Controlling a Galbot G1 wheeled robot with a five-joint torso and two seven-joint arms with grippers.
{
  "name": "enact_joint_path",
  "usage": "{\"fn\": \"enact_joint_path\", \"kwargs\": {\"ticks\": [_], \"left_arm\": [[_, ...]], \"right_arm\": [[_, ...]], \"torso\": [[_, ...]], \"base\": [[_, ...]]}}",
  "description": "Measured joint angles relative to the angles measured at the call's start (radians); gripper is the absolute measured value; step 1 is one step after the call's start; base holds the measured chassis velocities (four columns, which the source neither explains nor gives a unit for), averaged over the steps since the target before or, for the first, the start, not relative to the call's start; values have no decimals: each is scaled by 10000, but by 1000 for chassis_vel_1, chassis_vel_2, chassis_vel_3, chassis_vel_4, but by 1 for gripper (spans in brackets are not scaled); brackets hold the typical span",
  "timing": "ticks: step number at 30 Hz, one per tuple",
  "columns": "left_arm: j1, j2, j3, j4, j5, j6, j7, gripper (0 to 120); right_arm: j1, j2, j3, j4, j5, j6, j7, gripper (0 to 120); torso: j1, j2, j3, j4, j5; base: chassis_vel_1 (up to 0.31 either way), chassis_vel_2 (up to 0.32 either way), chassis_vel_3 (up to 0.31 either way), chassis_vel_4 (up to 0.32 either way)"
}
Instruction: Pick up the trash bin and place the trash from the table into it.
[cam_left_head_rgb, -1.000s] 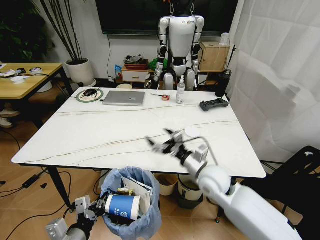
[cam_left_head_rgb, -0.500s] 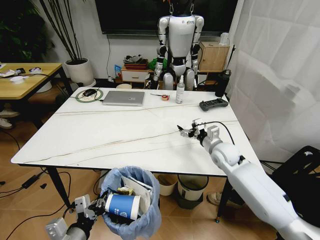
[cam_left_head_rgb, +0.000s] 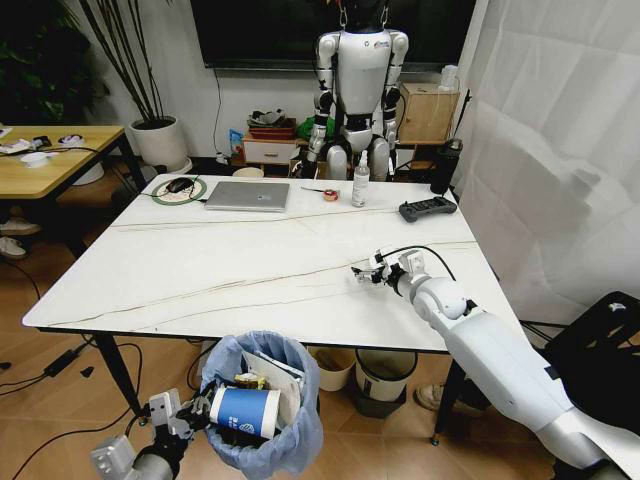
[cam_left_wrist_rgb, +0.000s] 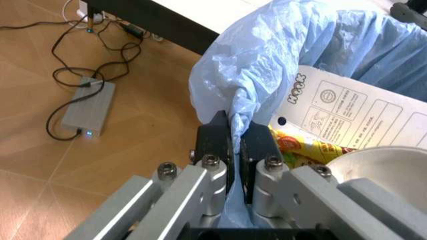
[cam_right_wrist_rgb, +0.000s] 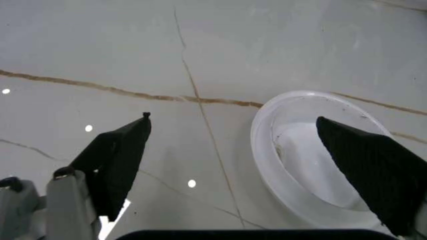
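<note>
Nearest, below the desk's (cam_left_head_rgb: 200, 270) front edge, the left hand (cam_left_wrist_rgb: 231, 145) is clamped on the blue bag rim of the trash bin (cam_left_head_rgb: 262, 400). Farther, the right hand (cam_left_head_rgb: 366, 273) hangs spread over a white lid (cam_right_wrist_rgb: 313, 160).

The table (cam_left_head_rgb: 200, 270) carries a laptop (cam_left_head_rgb: 248, 195) and a white lid (cam_right_wrist_rgb: 313, 155).

white table (cam_left_head_rgb: 230, 270) with thin brown veins, light-blue bag lining the trash bin (cam_left_head_rgb: 262, 405), blue-white paper cup (cam_left_head_rgb: 245, 413) inside.

Left gripper (cam_left_wrist_rgb: 235, 145) clamped, right gripper (cam_right_wrist_rgb: 267, 160) agape
</note>
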Motion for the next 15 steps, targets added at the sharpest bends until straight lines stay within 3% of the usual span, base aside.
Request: {"fn": "enact_joint_path", "kwargs": {"ticks": [7,10,14,15], "left_arm": [[-52,24,-1,38,-46,-1,-7,0],[-70,32,4,54,-68,-1,-15,0],[-103,64,7,68,-99,-1,-25,0],[-103,64,7,68,-99,-1,-25,0]], "right_arm": [[110,27,-36,-295,-144,-26,-66,62],[110,6,-35,-332,-205,-11,-66,56],[116,-33,-34,-395,-265,8,-66,36],[116,-33,-34,-395,-265,8,-66,36]], "torso": [[0,0,-1,-2,-1],[0,0,-1,-1,-2],[0,0,-1,-2,-1],[0,0,-1,-2,-1]], "base": [[0,0,0,0],[0,0,0,0],[0,0,0,0],[0,0,0,0]]}}
